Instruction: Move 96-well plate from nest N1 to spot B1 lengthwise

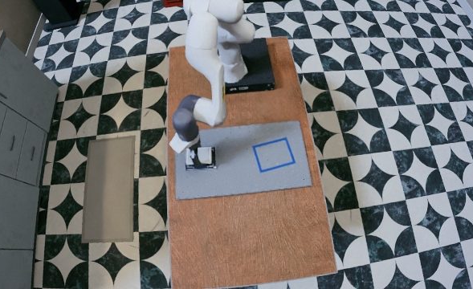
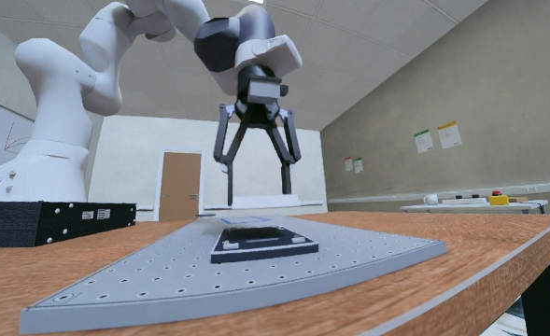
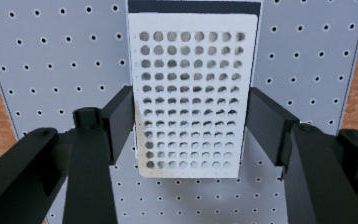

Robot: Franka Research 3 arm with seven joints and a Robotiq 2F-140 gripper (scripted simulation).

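Note:
My gripper (image 2: pixel 258 192) is shut on the white 96-well plate (image 2: pixel 265 201) and holds it level, well above the black plate nest N1 (image 2: pixel 263 244), which stands empty on the grey perforated board (image 2: pixel 237 271). In the wrist view the plate (image 3: pixel 195 95) sits between my two finger pads, gripped by its long sides, with the nest's dark edge (image 3: pixel 195 6) showing past its far end. From above, the gripper and plate (image 1: pixel 202 155) hover over the nest (image 1: pixel 201 165) at the board's left end. The blue taped outline B1 (image 1: pixel 274 154) lies to the right on the same board.
The robot's black base box (image 1: pixel 252 66) stands at the back of the wooden table. The grey board (image 1: pixel 242 158) covers the table's middle. A grey cabinet (image 1: pixel 11 120) and a flat panel (image 1: pixel 108 189) are on the floor to the left.

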